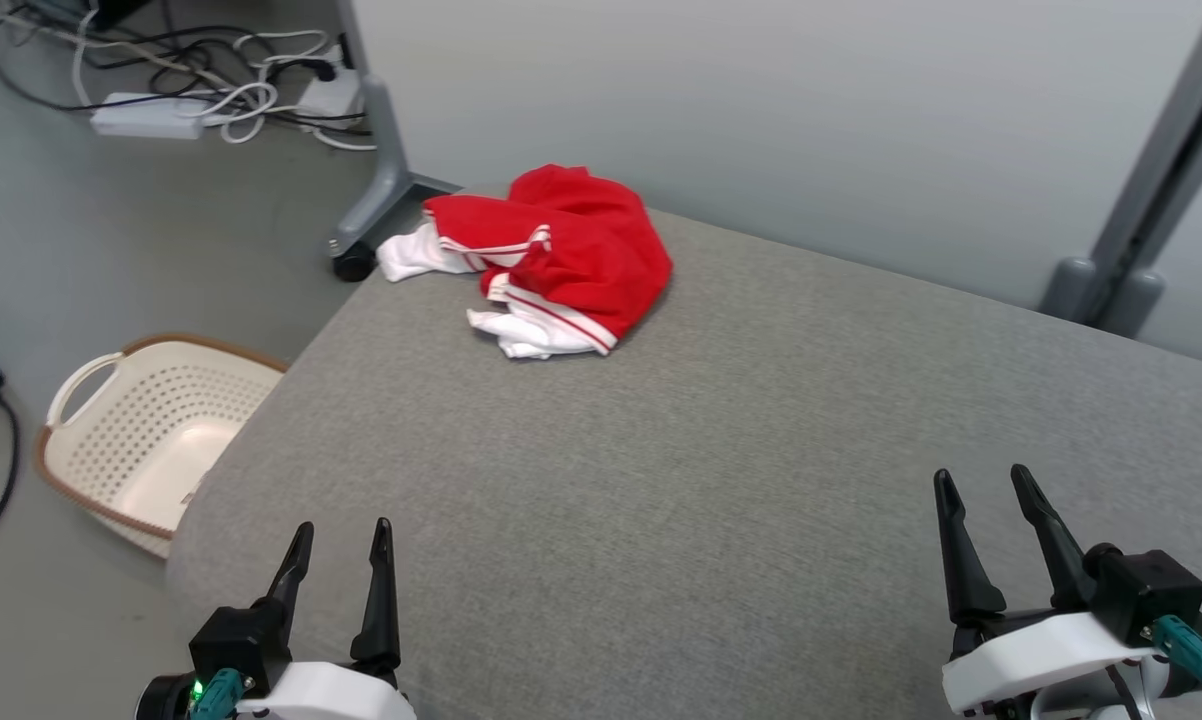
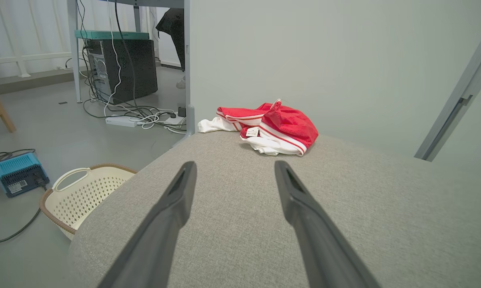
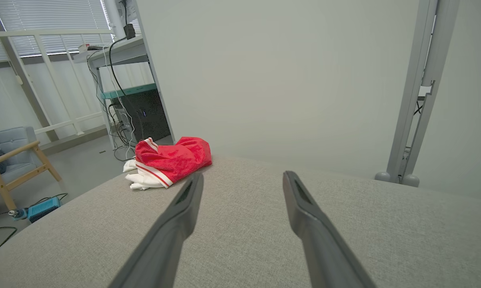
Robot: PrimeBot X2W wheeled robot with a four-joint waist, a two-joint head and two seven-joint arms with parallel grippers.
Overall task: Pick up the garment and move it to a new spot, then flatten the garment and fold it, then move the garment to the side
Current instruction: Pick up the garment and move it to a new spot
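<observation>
The garment point(image 1: 561, 255) lies crumpled, untouched, at the bench's point(image 1: 661, 480) eleven o'clock corner, so left gripper point(image 1: 343, 528) and right gripper point(image 1: 983, 476) hang at seven and five o'clock, jaws wide for pickup

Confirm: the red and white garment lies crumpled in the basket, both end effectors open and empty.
Not the basket: the head view shows the garment crumpled on the grey cushion. The left end effector and right end effector are open, empty.
</observation>
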